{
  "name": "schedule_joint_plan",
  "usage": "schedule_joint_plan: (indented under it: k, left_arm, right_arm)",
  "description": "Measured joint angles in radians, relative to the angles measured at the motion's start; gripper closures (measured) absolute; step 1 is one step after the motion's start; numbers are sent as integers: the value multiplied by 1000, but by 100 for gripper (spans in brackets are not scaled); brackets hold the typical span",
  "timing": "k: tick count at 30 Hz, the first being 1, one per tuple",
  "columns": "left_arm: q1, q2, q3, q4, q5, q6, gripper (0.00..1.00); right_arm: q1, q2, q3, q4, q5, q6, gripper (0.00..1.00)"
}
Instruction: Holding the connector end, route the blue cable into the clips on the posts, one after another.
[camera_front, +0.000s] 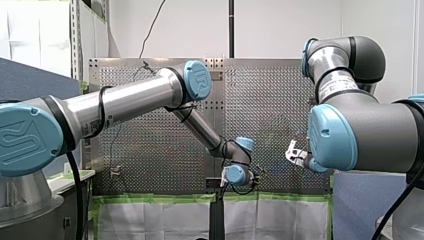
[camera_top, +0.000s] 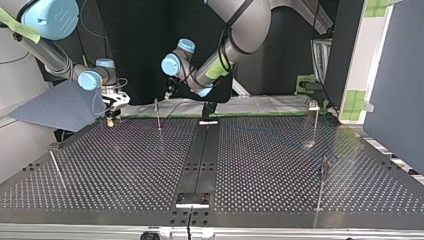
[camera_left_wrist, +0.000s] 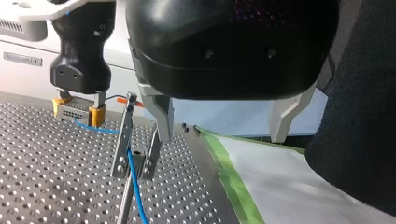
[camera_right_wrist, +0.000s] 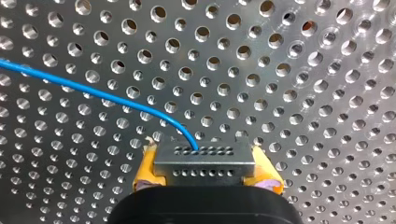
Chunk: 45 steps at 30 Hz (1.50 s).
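Right hand (camera_right_wrist: 205, 173) clenched on connector (camera_right_wrist: 204, 156), yellow pads (camera_right_wrist: 145, 169) on both ends. The connector's long axis runs pad to pad, level over the bench (camera_right_wrist: 303, 70). Blue cable (camera_right_wrist: 93, 93) exits the holed face on the side away from the hand, bends sideways and runs low over the holes until the view cuts it off.

Left hand (camera_left_wrist: 223, 123) released: metal fingers (camera_left_wrist: 160, 116) spread, nothing between, one finger just beside the post (camera_left_wrist: 123, 140). Cable goes from connector to post, then down along it. Orange clip (camera_left_wrist: 122, 99) at post top; can't tell if the cable is seated.

Top view: right hand at the post's 9 o'clock, left hand at its 1 o'clock. Cable barely visible there.
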Motion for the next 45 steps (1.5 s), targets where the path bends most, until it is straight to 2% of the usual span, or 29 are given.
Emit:
schedule_joint_plan:
  k: [13, 45]
  left_arm:
    - [-21, 29, 0, 33, -12, -26, 0]
    - [-23, 31, 0, 47, -18, -67, 0]
  right_arm:
    - [0, 0, 0, 4, -1, 1, 100]
    - [0, 0, 0, 4, -3, 2, 100]
